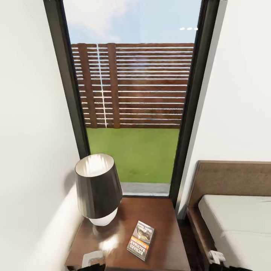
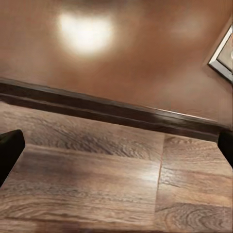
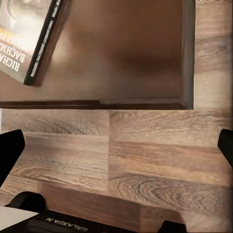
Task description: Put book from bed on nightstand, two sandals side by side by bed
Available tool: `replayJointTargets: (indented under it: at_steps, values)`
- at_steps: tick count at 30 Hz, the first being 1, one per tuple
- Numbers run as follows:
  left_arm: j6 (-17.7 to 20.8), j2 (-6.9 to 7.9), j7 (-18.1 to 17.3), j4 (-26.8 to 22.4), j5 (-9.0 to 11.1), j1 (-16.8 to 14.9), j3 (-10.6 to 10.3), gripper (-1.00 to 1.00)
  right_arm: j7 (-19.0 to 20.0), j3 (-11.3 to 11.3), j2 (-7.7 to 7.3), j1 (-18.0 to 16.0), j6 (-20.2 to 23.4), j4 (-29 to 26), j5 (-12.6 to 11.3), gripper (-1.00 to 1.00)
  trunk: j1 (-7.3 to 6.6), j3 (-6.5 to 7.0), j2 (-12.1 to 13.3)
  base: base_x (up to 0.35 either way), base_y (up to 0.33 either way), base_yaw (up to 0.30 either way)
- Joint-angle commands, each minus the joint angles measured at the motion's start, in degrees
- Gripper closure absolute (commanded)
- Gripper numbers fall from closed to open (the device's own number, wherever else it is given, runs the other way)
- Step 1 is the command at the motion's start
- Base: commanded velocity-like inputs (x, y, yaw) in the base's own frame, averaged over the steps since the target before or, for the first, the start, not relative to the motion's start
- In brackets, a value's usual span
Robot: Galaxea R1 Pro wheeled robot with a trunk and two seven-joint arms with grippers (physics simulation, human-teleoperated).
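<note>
Book [image 1: 140,240] already flat on nightstand [image 1: 165,222] by lamp [image 1: 98,188], so step 1 looks done. Both grippers wide open, empty. Next prob: turn, find sandals.

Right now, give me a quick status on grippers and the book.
Left gripper and right gripper open, empty. Book flat on the nightstand, beside the lamp. Sandals pending.

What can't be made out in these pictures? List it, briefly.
- book: cover picture too small in the head view; cut off by the frame edge in both wrist views.
- bed: head view, cut off by right and bottom edges.
- nightstand: head view, front cut off by bottom edge.
</note>
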Motion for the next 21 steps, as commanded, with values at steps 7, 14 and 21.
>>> replayJointTargets:
  at_steps: [7,14,21]
  values:
    - [-5.9,-1.22,0.2,9.0,0.4,0.1,-0.2,-1.00,-0.1,0.2,0.19,1.2,-5.4,5.0,0.2,-1.00,-1.55,1.21,2.8,0.000,0.000,0.000]
    - [-7.6,-1.27,0.2,16.3,0.5,0.2,-0.2,-1.00,-0.2,0.2,0.26,3.0,-5.3,5.3,0.3,-1.00,-3.09,2.46,5.6,0.000,0.000,0.000]
    - [-9.3,-1.20,0.2,19.8,0.7,0.6,-0.2,-1.00,-0.1,0.2,0.28,8.5,-5.0,5.3,0.3,-1.00,-4.62,3.72,8.4,0.000,0.000,0.000]
